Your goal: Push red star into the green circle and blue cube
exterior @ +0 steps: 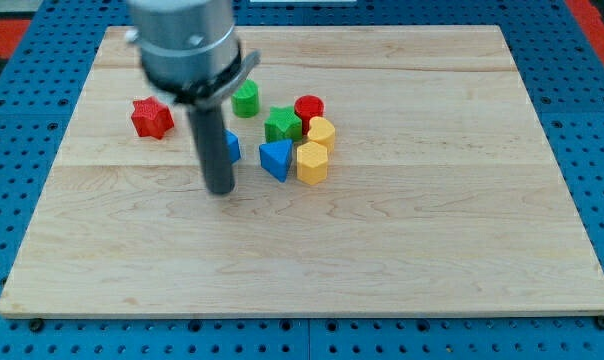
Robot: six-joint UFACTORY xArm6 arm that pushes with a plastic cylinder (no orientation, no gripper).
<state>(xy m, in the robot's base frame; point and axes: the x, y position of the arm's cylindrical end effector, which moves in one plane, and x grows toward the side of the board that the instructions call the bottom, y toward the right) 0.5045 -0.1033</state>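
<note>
The red star point(152, 118) lies on the wooden board point(382, 230) at the view's upper left. The green circle point(246, 99) stands to its right, near the top middle. The blue cube point(231, 147) is mostly hidden behind the rod, only its right edge showing. My tip point(220, 190) rests on the board just below the blue cube, right of and below the red star, touching no block that I can see.
A cluster sits right of the rod: a green star point(283, 125), a red cylinder point(309, 107), a blue triangle point(277, 158), two yellow blocks point(321, 132) point(312, 162). A blue pegboard point(22, 180) surrounds the board.
</note>
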